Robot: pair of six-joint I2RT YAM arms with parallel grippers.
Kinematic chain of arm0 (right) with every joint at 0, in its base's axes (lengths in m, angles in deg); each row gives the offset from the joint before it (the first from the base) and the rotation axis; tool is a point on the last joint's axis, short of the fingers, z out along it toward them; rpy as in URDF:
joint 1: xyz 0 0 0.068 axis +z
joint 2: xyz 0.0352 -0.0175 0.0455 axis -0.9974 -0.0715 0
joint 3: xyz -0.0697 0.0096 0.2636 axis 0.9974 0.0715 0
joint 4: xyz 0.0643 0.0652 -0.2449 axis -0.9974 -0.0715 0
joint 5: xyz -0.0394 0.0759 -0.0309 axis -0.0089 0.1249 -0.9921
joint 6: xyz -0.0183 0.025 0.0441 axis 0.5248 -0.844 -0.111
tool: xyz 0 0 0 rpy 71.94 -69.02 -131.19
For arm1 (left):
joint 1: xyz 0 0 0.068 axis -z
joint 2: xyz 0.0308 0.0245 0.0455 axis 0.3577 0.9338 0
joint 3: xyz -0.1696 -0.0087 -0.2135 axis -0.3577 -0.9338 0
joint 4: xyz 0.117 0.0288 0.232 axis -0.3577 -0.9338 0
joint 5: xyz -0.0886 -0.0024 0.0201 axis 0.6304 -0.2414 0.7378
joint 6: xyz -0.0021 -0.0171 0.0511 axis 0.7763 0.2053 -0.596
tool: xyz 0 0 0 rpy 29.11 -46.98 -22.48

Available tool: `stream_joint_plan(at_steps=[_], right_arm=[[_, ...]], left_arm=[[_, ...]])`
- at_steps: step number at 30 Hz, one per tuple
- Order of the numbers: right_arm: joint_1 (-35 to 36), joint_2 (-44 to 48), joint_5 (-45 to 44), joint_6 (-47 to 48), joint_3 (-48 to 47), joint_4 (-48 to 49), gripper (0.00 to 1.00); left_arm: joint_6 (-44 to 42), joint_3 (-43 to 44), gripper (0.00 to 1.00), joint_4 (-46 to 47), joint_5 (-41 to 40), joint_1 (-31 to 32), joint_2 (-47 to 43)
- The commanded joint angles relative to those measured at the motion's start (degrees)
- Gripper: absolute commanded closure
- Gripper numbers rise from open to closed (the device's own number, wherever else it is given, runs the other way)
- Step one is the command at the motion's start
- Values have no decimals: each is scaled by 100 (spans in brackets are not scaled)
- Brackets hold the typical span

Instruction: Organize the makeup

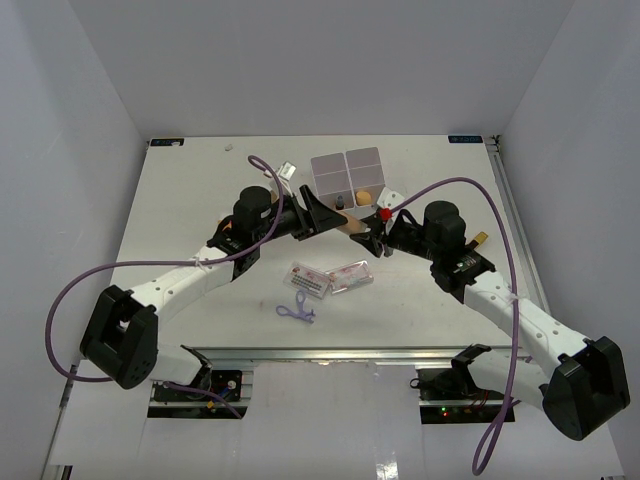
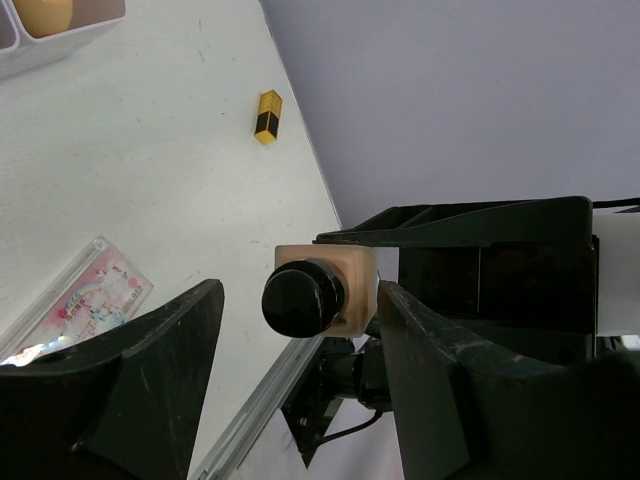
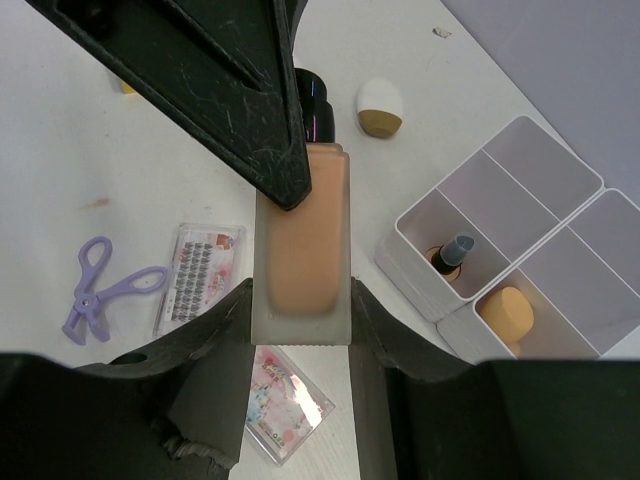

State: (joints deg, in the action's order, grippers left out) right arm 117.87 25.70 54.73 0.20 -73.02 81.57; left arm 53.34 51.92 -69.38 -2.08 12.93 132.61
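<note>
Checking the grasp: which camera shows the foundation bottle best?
Right wrist: the foundation bottle lies full length, clamped in the right gripper, black cap at the far end. Left wrist sees it end-on, cap first. Top external shows only a small tan sliver.

Both arms reach in toward the middle of the table in the top view. The left arm [image 1: 190, 275] comes off its base at 8 o'clock. Its left gripper [image 1: 322, 214] points to 3 o'clock, jaws apart, one on each side of the foundation bottle [image 3: 302, 240] at the cap end. The right arm [image 1: 520, 310] comes up from 4 o'clock. Its right gripper [image 3: 300, 325] aims at roughly 10 o'clock, with fingers [image 3: 215, 335] clamped on the foundation bottle's sides. The two grippers are pretty much nose to nose.
</note>
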Motion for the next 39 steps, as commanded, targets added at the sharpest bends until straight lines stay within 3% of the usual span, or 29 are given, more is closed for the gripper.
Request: stream_joint_plan(at_steps=[1, 17, 23, 28, 32, 33, 36, 39], right_arm=[[29, 107, 33, -19, 6, 563, 92], [29, 112, 93, 64, 101, 679, 92], [20, 94, 125, 78, 135, 708, 86], [29, 138, 117, 122, 217, 743, 66], [29, 163, 65, 165, 312, 786, 28], [29, 180, 56, 182, 338, 795, 27], [11, 340, 11, 263, 437, 822, 11], [-82, 508, 36, 352, 531, 775, 5]], left_arm=[[259, 211, 34, 297, 234, 21, -28], [642, 213, 45, 562, 588, 21, 194], [674, 236, 60, 597, 626, 21, 211], [665, 272, 75, 606, 617, 21, 206], [546, 271, 95, 512, 472, 21, 146], [486, 280, 97, 453, 411, 21, 144], [-20, 377, 100, 9, 18, 3, 100], [-352, 519, 100, -269, -409, -89, 129]])
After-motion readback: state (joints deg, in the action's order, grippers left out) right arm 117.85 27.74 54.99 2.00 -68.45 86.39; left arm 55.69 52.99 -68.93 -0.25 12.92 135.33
